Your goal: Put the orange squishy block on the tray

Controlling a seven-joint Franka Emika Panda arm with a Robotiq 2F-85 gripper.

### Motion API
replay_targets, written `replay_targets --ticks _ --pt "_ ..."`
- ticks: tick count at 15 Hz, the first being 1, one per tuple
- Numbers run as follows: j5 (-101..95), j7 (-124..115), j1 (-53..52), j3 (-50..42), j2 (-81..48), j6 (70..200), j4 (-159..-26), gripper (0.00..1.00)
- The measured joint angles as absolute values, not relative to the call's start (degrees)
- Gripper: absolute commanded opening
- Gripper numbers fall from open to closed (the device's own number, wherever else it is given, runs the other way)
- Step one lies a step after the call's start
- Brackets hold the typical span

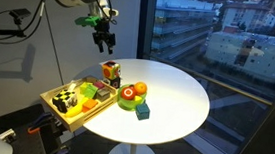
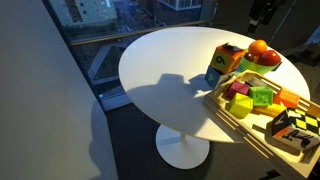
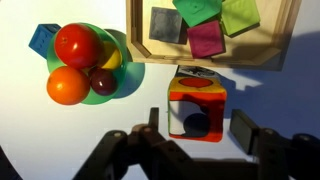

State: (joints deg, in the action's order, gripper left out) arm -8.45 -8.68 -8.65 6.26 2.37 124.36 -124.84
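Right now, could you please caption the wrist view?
Open tool above the orange squishy block, which sits just outside the tray.

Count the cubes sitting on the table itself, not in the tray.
2. The block under the orange one stands beside the edge of the tray; the small teal cube sits beside the green plate. None looks hidden.

One table (image 1: 176, 100), one tray (image 3: 250, 66), one orange block (image 3: 196, 105), one green plate (image 3: 130, 66), one teal cube (image 3: 43, 38) upper left, at least three round toys (image 3: 78, 45).

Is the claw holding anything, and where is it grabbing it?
Nothing. The gripper is open, up in the air above the orange block, which sits on another block.
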Motion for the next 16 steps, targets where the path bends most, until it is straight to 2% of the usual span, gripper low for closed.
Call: replay_targets --ticks 16 --pt "-3.49 -3.80 -7.26 5.79 -2.56 129.69 -124.73 1.00"
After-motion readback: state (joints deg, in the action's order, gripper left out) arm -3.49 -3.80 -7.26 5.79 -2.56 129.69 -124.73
